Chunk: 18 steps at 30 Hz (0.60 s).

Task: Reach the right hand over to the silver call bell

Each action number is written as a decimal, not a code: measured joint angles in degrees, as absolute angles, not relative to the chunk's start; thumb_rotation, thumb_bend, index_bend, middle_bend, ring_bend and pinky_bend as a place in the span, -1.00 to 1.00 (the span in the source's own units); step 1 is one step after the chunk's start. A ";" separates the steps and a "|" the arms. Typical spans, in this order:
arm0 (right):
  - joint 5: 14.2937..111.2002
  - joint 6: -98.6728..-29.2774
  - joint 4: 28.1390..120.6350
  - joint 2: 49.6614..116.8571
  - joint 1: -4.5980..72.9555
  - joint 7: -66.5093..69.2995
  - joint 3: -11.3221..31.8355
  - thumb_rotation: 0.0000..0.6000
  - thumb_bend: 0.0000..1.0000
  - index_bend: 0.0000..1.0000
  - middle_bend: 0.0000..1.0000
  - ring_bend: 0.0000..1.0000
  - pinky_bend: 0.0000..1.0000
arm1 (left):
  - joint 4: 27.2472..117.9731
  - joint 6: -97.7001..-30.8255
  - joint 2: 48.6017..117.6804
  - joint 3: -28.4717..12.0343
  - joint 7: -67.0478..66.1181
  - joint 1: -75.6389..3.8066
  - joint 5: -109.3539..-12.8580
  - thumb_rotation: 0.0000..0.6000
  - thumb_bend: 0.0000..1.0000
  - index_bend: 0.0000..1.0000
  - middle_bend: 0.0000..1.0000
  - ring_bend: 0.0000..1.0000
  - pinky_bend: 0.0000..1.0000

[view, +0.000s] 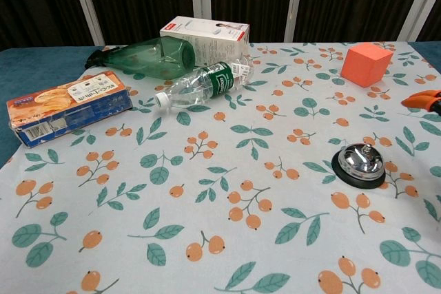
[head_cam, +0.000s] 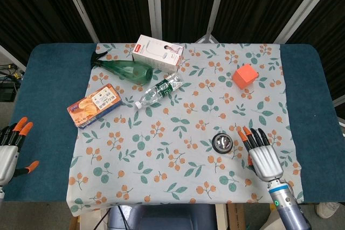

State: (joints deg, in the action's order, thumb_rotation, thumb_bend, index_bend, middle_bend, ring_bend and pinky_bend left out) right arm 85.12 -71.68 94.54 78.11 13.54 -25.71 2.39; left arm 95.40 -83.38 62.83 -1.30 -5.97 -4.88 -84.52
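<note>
right hand [head_cam: 262,155] hovers just right of the bell [head_cam: 222,143], fingers spread, grasping nothing.
the bell sits on the floral cloth [head_cam: 178,133] toward the near right part of the worktop [head_cam: 48,95], apart from the hand; in the chest view only orange fingertips [view: 422,99] show at the right edge, beyond the bell [view: 359,164]. the left hand [head_cam: 9,152] rests at the near left edge over the blue surface, fingers apart and holding nothing. an orange cube [head_cam: 245,76] stands farther back on the right. at the far left of the cloth lie a green bottle [head_cam: 125,70], a white box [head_cam: 158,52] just behind it, a clear bottle [head_cam: 159,91] on its side, and a snack box [head_cam: 95,104] nearer the left edge.
</note>
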 measured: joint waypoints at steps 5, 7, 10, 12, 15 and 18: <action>83.56 -69.77 93.90 80.91 14.82 -28.09 2.75 1.00 0.93 -1.00 -1.00 -1.00 -1.00 | 95.44 -83.10 62.80 -1.41 -5.94 -4.98 -84.22 1.00 -0.98 -1.00 -1.00 -1.00 -1.00; 83.10 -69.16 93.71 81.93 15.22 -28.70 2.75 1.00 0.93 -1.00 -1.00 -1.00 -1.00 | 95.49 -82.98 62.77 -1.41 -5.94 -5.03 -84.16 1.00 -0.98 -1.00 -1.00 -1.00 -1.00; 82.69 -68.52 93.41 83.16 15.73 -29.56 2.69 1.00 0.93 -1.00 -1.00 -1.00 -1.00 | 95.57 -83.00 62.75 -1.43 -5.97 -5.06 -84.21 1.00 -0.98 -1.00 -1.00 -1.00 -1.00; 82.31 -68.13 93.17 83.89 16.01 -30.01 2.64 1.00 0.93 -1.00 -1.00 -1.00 -1.00 | 95.58 -83.05 62.72 -1.39 -5.90 -5.01 -84.26 1.00 -0.98 -1.00 -1.00 -1.00 -1.00; 81.51 -67.54 92.72 84.74 16.32 -30.59 2.54 1.00 0.93 -1.00 -1.00 -1.00 -1.00 | 95.59 -83.08 62.68 -1.36 -5.83 -4.99 -84.29 1.00 -0.98 -1.00 -1.00 -1.00 -1.00; 81.13 -67.22 92.15 85.29 16.42 -31.22 2.14 1.00 0.93 -1.00 -1.00 -1.00 -1.00 | 95.60 -82.99 62.68 -1.36 -5.80 -5.01 -84.23 1.00 -0.98 -1.00 -1.00 -1.00 -1.00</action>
